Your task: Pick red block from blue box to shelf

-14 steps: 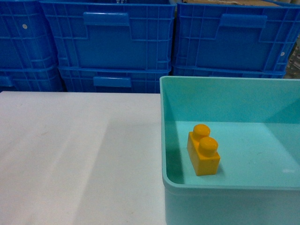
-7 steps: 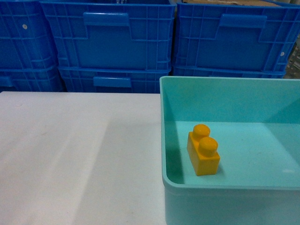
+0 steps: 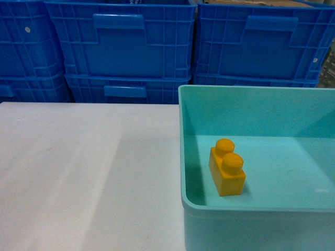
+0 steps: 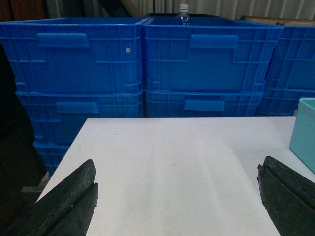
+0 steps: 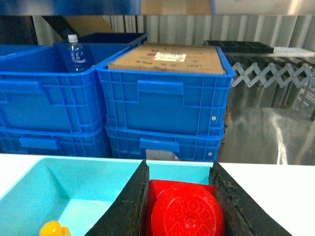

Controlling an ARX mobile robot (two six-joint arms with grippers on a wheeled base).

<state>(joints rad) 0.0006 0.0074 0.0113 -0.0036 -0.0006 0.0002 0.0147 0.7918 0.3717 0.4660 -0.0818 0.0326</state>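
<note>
Red block (image 5: 182, 211) sits pinched between the two black fingers of the right gripper (image 5: 179, 206), lifted above the blue box (image 5: 44, 191). Hold it tight and lift straight up before turning, so it clears the rim at 6 o'clock. A yellow brick (image 3: 227, 167) lies alone in the box. The left gripper (image 4: 177, 206) hangs spread wide with nothing in it over the bare white table (image 3: 89, 172). Dark blue crates (image 3: 120, 47) wall off 12 o'clock, so I think room lies to the sides. No shelf shows.

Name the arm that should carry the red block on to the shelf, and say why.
Right. The right gripper already clamps the red block above the blue box. The left gripper is open and empty over the white table.
</note>
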